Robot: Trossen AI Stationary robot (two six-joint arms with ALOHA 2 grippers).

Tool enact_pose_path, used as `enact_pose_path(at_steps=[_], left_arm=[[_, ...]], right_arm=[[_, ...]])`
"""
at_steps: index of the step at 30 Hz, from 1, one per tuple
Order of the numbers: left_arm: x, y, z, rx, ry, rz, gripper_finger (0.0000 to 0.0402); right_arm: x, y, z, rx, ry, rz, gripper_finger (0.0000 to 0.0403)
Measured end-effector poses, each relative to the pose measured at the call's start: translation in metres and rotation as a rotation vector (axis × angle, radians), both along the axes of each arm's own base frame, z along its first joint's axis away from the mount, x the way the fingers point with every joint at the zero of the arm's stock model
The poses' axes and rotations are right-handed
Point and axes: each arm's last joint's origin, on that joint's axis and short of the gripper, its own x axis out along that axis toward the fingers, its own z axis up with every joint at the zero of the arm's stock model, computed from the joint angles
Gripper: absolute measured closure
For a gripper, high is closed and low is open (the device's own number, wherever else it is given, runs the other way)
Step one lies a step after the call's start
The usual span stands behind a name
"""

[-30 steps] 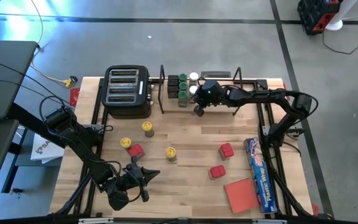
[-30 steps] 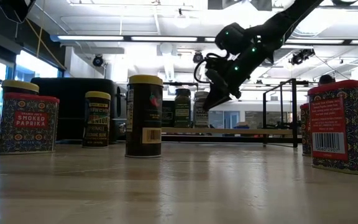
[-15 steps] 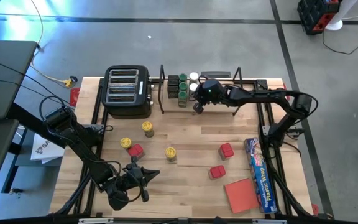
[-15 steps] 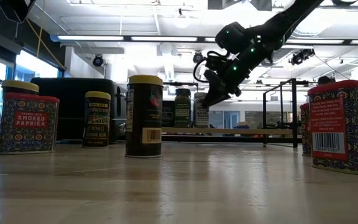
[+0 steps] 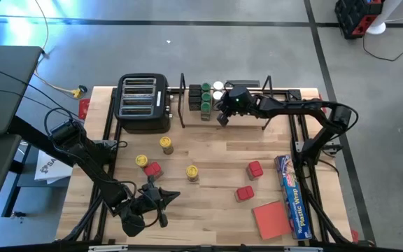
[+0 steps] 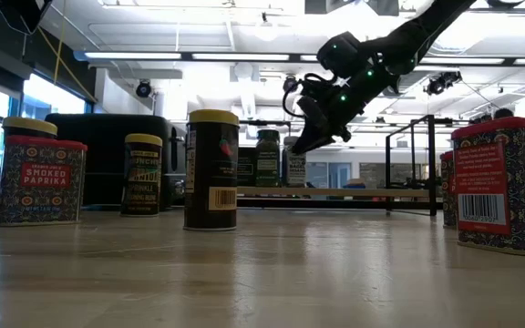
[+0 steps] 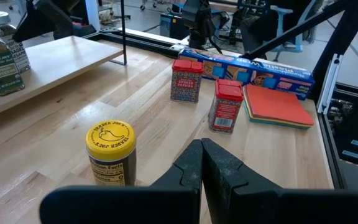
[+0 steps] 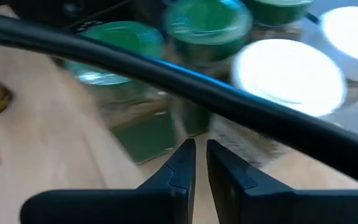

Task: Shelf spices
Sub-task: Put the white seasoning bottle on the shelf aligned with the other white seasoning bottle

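The shelf stands at the table's far edge, holding dark square jars, green-lidded jars and white-lidded jars on its left part. My right gripper hovers just in front of these jars, nearly shut; its wrist view shows the fingers behind a black shelf rod. On the table stand three yellow-lidded jars and three red tins. My left gripper waits near the near edge, shut.
A black toaster stands left of the shelf. A flat red pad and a long blue plastic-wrap box lie at the table's right near corner. Bare board shows on the shelf's right half and in the table's middle.
My right gripper has moved a little toward the far edge and the jars on the shelf, rising slightly. Nothing else has shifted.
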Motion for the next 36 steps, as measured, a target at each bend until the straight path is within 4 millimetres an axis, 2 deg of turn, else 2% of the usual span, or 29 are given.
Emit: enact_pose_path(at_steps=[5,13,21,25,32,36], left_arm=[[0.000,0.000,0.000,0.000,0.000,0.000,0.0402],[0.000,0.000,0.000,0.002,-0.001,0.002,0.0401],[0.000,0.000,0.000,0.002,-0.001,0.002,0.0401],[0.000,0.000,0.000,0.002,-0.001,0.001,0.0402],[0.000,0.000,0.000,0.001,-0.002,0.001,0.0402],[0.000,0.000,0.000,-0.002,-0.003,0.000,0.0401]], right_arm=[[0.004,0.007,0.000,-0.014,0.006,0.028,0.0368],[0.003,0.000,0.003,-0.048,-0.024,-0.048,0.0368],[0.005,0.003,0.006,-0.046,-0.053,-0.029,0.0368],[0.001,0.009,0.021,-0.046,-0.053,0.041,0.0368],[-0.005,0.004,0.042,-0.096,0.063,-0.180,0.0368],[-0.004,0.002,0.041,-0.117,0.069,-0.268,0.0368]])
